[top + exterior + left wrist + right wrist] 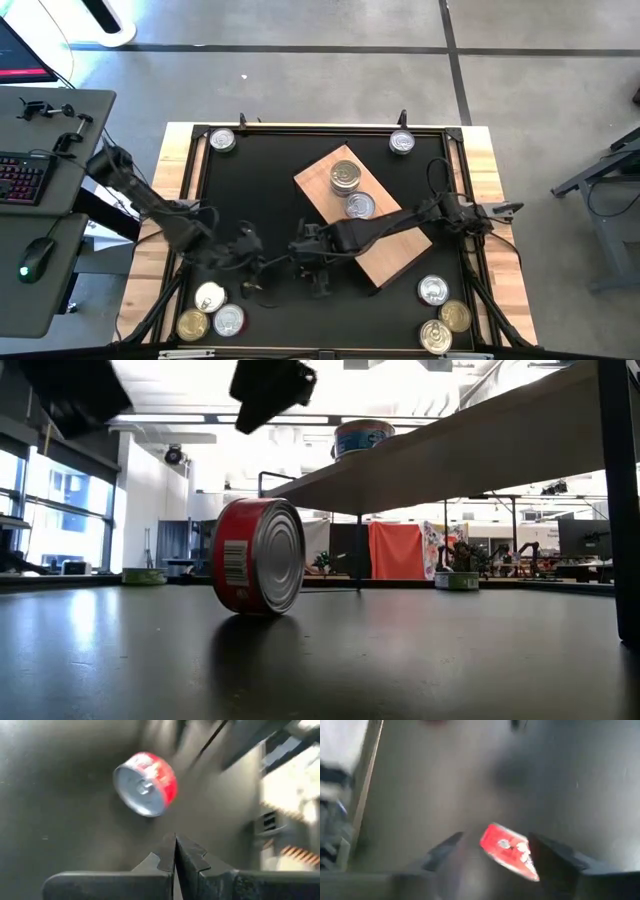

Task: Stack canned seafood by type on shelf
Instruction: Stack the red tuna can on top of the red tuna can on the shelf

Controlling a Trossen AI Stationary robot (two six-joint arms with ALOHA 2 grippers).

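Low view: red can (260, 557) tipped on its edge on black table (400, 660), near front of raised shelf (395, 245). Right gripper (495, 852) spread wide above it — not clamped. Left gripper (174, 851) pinched together, empty, beside can. Pickup step, I'd guess; next needs squaring up on rolling can, then closing.

The red-labelled can (258, 556) lying on its side has a bright, smooth metal lid and a glossy printed wrap. Under it, the black table (400, 660) looks smooth with a dull sheen. The shelf (395, 250) is light, matt wood with visible grain; the cans (346, 177) on it show shiny metal lids.
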